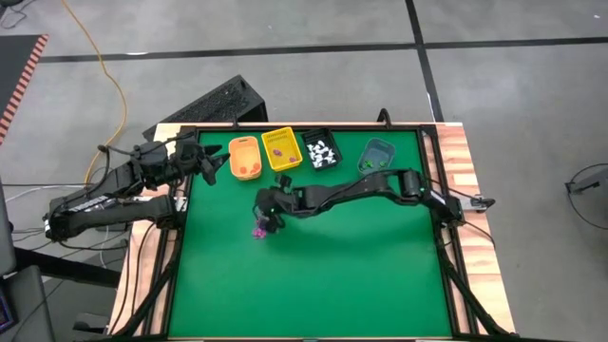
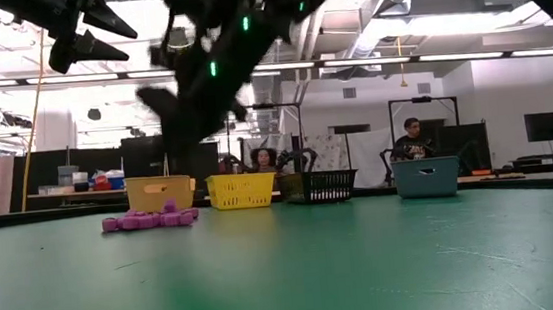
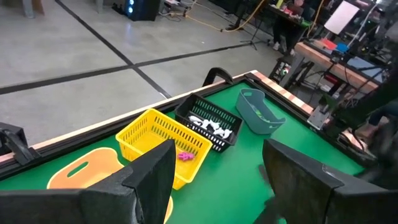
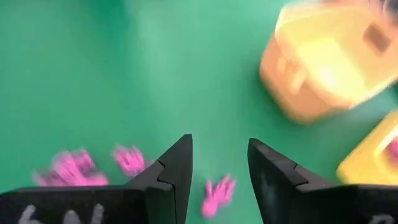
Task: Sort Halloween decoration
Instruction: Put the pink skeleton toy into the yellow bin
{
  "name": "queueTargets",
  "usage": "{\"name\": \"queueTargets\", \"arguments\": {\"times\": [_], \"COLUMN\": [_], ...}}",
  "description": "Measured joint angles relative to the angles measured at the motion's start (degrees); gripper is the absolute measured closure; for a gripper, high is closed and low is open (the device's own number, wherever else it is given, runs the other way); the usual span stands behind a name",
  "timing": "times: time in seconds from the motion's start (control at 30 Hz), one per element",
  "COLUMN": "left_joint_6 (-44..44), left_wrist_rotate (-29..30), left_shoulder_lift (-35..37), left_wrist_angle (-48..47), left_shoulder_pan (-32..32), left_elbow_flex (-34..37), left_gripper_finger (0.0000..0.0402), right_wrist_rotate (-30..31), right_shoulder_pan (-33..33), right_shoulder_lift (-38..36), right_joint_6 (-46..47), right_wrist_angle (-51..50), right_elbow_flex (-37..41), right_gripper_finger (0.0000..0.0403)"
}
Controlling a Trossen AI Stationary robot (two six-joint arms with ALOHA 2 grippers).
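Observation:
A small heap of purple trinkets lies on the green mat near the table's middle. My right gripper hovers open just above them and touches none. One purple hand-shaped trinket lies on the mat below the gap between its fingers, and others lie to one side. My left gripper waits open in the air at the far left, beside the orange bin.
Four bins stand in a row along the far edge. The orange bin holds brown bits, the yellow bin two purple ones, the black bin white ones, and the grey-blue bin green ones. The near half of the mat is bare. People sit in the room behind.

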State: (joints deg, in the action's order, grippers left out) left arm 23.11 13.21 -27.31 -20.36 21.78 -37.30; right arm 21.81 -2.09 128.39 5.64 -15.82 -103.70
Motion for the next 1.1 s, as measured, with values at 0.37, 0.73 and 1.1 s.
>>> {"name": "queueTargets", "arguments": {"times": [0.37,0.73,1.1], "left_joint_6": [-0.6,-0.9,-0.1], "left_wrist_rotate": [-0.3,1.2,1.6], "left_shoulder_lift": [0.1,0.0,0.0], "left_wrist_angle": [0.7,1.0,0.6], "left_shoulder_pan": [0.0,0.0,0.0], "left_elbow_flex": [0.0,0.0,0.0], "left_gripper_finger": [0.0170,0.0170,0.0170], "right_wrist_rotate": [-9.9,-10.7,-3.7], "right_shoulder_pan": [3.7,3.8,0.6], "right_shoulder_lift": [-17.9,-48.4,-28.6], "right_joint_6": [-12.5,0.7,4.3], "right_wrist_angle": [-18.0,12.6,53.3], "right_elbow_flex": [3.7,47.1,57.1], "right_gripper_finger": [0.0265,0.0294,0.0295]}}
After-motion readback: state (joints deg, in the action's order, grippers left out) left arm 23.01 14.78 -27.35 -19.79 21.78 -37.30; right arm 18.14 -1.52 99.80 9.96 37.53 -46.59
